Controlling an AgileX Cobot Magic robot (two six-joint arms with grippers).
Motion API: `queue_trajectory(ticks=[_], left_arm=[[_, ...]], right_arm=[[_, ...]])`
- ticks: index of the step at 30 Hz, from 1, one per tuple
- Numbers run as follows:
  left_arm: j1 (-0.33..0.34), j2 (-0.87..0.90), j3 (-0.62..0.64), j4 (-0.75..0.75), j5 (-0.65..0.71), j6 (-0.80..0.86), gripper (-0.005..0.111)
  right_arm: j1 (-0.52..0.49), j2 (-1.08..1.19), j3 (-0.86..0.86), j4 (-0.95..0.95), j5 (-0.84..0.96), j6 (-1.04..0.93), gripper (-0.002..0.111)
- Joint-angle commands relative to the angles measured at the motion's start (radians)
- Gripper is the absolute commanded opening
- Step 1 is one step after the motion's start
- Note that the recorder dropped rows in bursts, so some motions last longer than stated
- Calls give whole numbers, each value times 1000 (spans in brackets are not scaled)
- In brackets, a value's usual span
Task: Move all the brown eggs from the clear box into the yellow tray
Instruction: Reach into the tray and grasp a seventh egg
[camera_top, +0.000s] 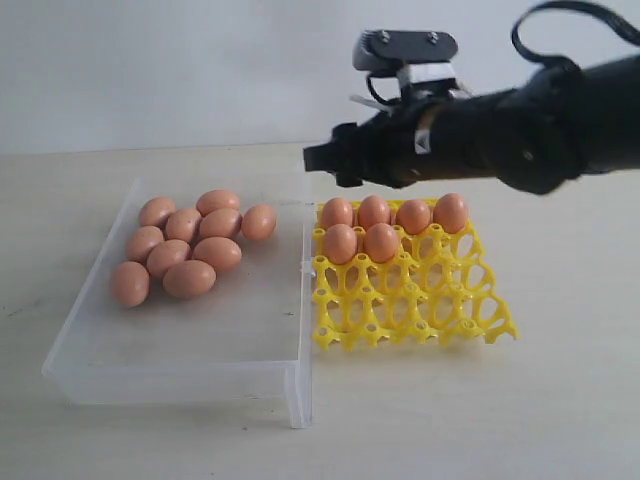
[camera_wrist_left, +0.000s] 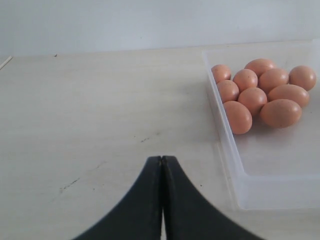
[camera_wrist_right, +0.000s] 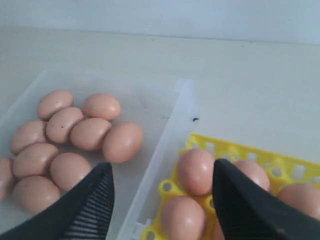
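A shallow clear plastic box (camera_top: 180, 345) with low walls lies on the pale desk (camera_top: 500, 420), and a bright yellow openwork plastic egg tray (camera_top: 440, 310) lies just beside it, on its right in the exterior view. Sixteen smooth orange-brown oval eggs are in sight. Ten of them (camera_top: 189, 278) lie bunched and touching in the far left part of the box. The other six (camera_top: 381, 242) sit in cups of the tray: four across its far row, and two in the next row, at the end nearest the box. The nearer cups of the tray hold nothing.

The right fingers (camera_wrist_right: 90, 210) are spread wide apart and grasp nothing. They hang in the air above the line where the box's wall meets the tray's far corner. The left fingers (camera_wrist_left: 145, 200) are pressed flat together with nothing between them, over bare desk on the side of the box away from the tray.
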Motion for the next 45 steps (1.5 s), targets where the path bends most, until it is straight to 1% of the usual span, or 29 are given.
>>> queue_trajectory(ticks=[1, 3, 4, 7, 9, 11, 14, 16, 20, 24, 32, 37, 40, 42, 43, 45], left_arm=[[-5, -2, -4, -4, -8, 0, 0], [-5, -2, -4, -4, -8, 0, 0], [-5, -2, -4, -4, -8, 0, 0], [-5, -2, -4, -4, -8, 0, 0], [-5, -2, -4, -4, -8, 0, 0], [-5, -2, -4, -4, -8, 0, 0], [-5, -2, -4, -4, -8, 0, 0], [-5, -2, -4, -4, -8, 0, 0], [-5, -2, -4, -4, -8, 0, 0], [-5, -2, -4, -4, -8, 0, 0], [-5, -2, -4, -4, -8, 0, 0], [-5, -2, -4, -4, -8, 0, 0], [-5, -2, -4, -4, -8, 0, 0], [-5, -2, -4, -4, -8, 0, 0], [-5, -2, -4, -4, -8, 0, 0], [-5, -2, -4, -4, -8, 0, 0]], right_arm=[[108, 66, -239, 133, 340, -39, 56], [155, 144, -354, 258, 458, -104, 56], [180, 198, -421, 335, 530, -207, 56], [229, 315, -578, 367, 728, -442, 56], [263, 411, -715, 346, 865, -739, 56], [279, 456, -771, 333, 888, -941, 56], [303, 500, -803, 317, 888, -1238, 57], [309, 520, -805, 311, 868, -1310, 59], [315, 558, -805, 304, 776, -1320, 65], [315, 585, -810, 294, 692, -1319, 65], [315, 662, -887, 263, 663, -1295, 65], [315, 701, -928, 213, 665, -1262, 61], [315, 708, -932, 156, 683, -1197, 58], [315, 710, -932, 154, 696, -1195, 52], [315, 708, -932, 154, 698, -1195, 48], [315, 699, -932, 160, 702, -1195, 30]])
